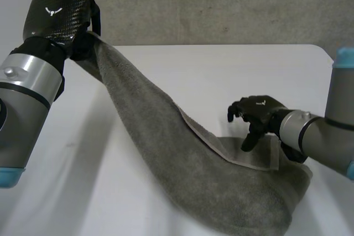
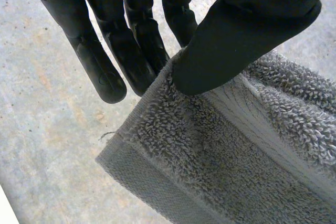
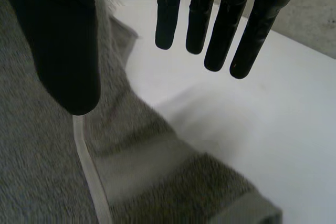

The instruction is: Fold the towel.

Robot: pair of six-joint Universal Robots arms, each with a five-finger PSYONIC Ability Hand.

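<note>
left wrist view, left hand (image 2: 252,30) pinching towel (image 2: 236,156) corner, right hand (image 3: 63,40) fingers straight

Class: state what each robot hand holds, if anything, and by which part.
Left hand pinches the towel by an edge near a corner. Right hand is open, holding nothing.

No word or number can be read anywhere. A small white emblem (image 1: 53,10), winged in shape and without letters, stands on the glossy black, woven-patterned back of the left hand (image 1: 61,17) in the upper left of the head view, and a like white emblem (image 1: 260,103) stands on the back of the black right hand (image 1: 255,113) at the middle right. In the right wrist view a small pale tag-like patch (image 3: 113,1) sits at the edge of the grey terry towel (image 3: 37,171) beside the thumb, too blurred to read.
</note>
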